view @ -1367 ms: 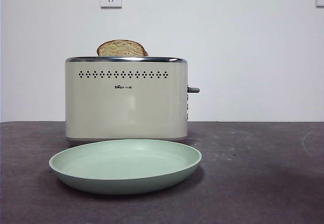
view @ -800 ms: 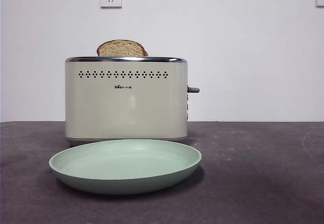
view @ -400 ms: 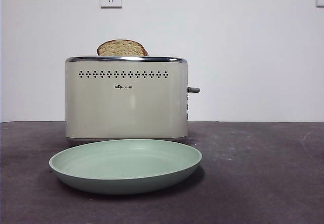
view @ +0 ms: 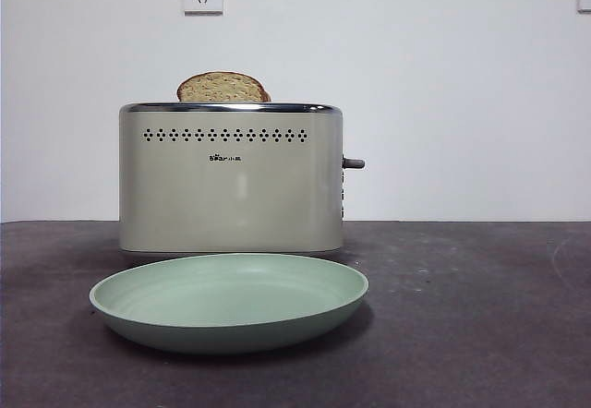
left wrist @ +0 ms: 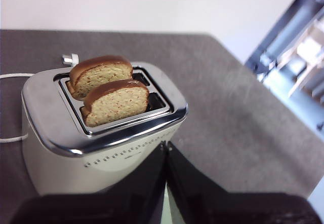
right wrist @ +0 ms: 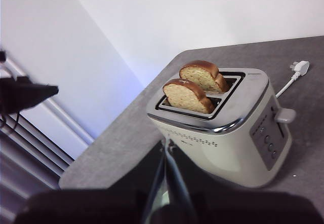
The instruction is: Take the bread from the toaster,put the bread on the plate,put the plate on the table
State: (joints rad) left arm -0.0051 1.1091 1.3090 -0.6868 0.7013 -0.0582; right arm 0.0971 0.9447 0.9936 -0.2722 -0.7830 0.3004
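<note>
The left gripper (left wrist: 166,148), jaws pressed together, is moving in front of the toaster (view: 231,179), higher than it. The bread (view: 222,88) stands in the toaster's slot, the plate (view: 229,302) in front. The right gripper (right wrist: 166,145), likewise closed, should open before descending squarely over the crust.

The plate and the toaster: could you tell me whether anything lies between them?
Nothing does. In the front view, not even a narrow bare strip of the table shows between the plate and the toaster behind it.
</note>
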